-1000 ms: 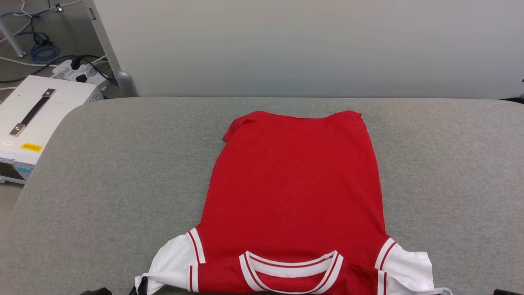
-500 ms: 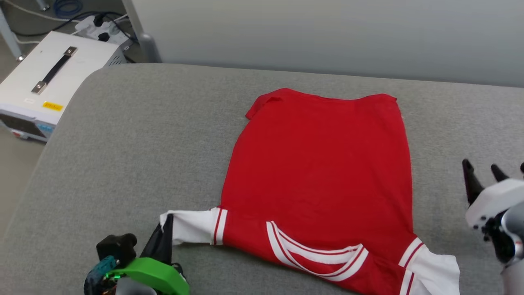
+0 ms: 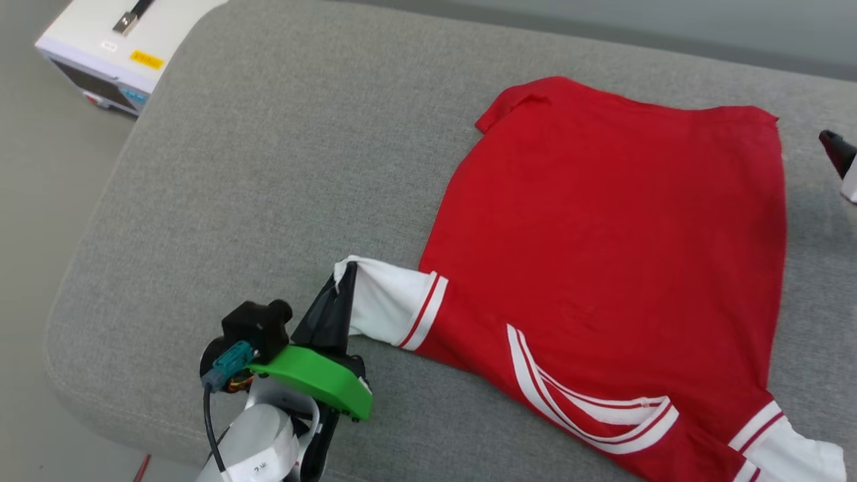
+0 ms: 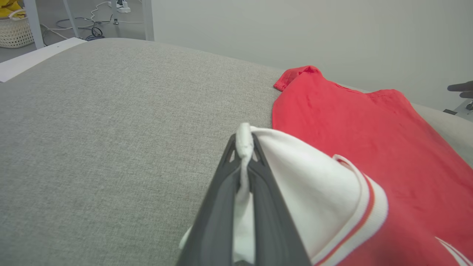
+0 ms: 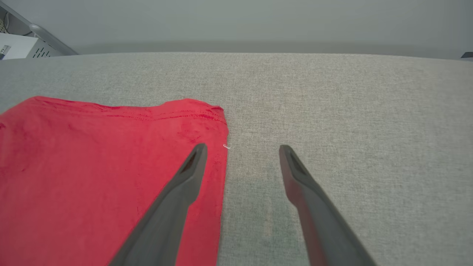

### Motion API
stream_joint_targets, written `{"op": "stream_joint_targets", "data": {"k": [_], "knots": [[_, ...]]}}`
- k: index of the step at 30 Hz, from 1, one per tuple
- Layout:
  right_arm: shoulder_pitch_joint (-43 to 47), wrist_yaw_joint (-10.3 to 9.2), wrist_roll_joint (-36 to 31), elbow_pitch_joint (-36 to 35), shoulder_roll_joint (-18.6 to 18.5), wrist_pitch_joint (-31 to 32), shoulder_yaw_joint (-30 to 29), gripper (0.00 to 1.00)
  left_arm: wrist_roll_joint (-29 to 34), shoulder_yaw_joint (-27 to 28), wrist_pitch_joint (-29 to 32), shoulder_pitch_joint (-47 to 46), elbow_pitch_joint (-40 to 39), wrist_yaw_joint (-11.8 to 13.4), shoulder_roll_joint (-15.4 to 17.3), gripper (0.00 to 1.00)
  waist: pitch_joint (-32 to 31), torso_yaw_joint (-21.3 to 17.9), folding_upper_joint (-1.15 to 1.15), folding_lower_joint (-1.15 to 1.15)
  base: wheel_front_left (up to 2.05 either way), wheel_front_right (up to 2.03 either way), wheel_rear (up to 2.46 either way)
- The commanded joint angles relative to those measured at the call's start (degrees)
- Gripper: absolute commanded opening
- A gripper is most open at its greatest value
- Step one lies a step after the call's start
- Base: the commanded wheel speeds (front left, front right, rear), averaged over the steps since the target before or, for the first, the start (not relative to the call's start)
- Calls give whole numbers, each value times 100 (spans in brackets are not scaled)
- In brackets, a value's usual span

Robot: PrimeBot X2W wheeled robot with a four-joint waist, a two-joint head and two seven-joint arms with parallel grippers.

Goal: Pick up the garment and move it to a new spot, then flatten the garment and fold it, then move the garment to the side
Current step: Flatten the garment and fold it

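So the red garment [image 3: 602,221] is lying mostly flat on the grey table [image 3: 268,134], collar end nearest the robot. Left hand [image 3: 343,284] is clamped tight on the tip of the white sleeve [image 3: 385,301]. Right hand [image 5: 240,147] is spread wide with nothing in it, hovering over the far hem corner.

Grey woven-fabric worktop [image 3: 268,134], padded, with rounded corners. Beside its far left corner, on the pale floor [image 3: 40,201], a white equipment box [image 3: 87,40] with a metal-ended handle [image 3: 130,13], a yellow label [image 3: 146,59] and blue front sockets. Left wrist view: wicker basket [image 4: 14,31] holding something yellow, loose cables [image 4: 92,33], pale metal legs [image 4: 147,18], plain grey wall [image 4: 295,33].
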Motion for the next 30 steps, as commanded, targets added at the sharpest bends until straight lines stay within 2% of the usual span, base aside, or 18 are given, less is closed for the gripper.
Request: {"op": "stream_joint_targets", "data": {"k": [1,8,13,16,17,18,19,24,30], "knots": [[-275,-4,-7,124,-23,126,35,100,82,-31,-29,-191,-40,-62,-76,0,686,515,0,0,0,0,0],[-1058,-4,-163,716,-148,591,192,100,219,-67,-33,-467,-227,-175,-278,0,1190,705,0,0,0,0,0],[-1129,-4,-202,1125,-127,803,345,100,293,-54,-34,-518,-291,-232,-363,0,1344,729,0,0,0,0,0],[-1018,-4,-148,1486,-60,1403,532,100,338,0,-34,-507,-302,-252,-399,0,1362,700,0,0,0,0,0],[-967,-4,-45,1673,-31,1809,569,88,355,34,-34,-495,-299,-263,-424,0,1359,682,0,0,0,0,0],[-950,-4,-28,1722,-23,1962,609,37,358,44,-34,-488,-295,-268,-435,0,1354,676,0,0,0,0,0],[-945,-4,14,1763,-17,2110,626,0,368,52,-34,-483,-289,-275,-445,0,1346,668,0,0,0,0,0],[-1001,-4,102,1634,-25,2233,768,0,415,105,-34,-442,-234,-296,-474,0,1191,608,0,0,0,0,0],[-1085,-4,118,1341,-276,2013,867,0,440,172,-34,-279,-92,-314,-436,0,711,458,0,0,0,0,0]]}}
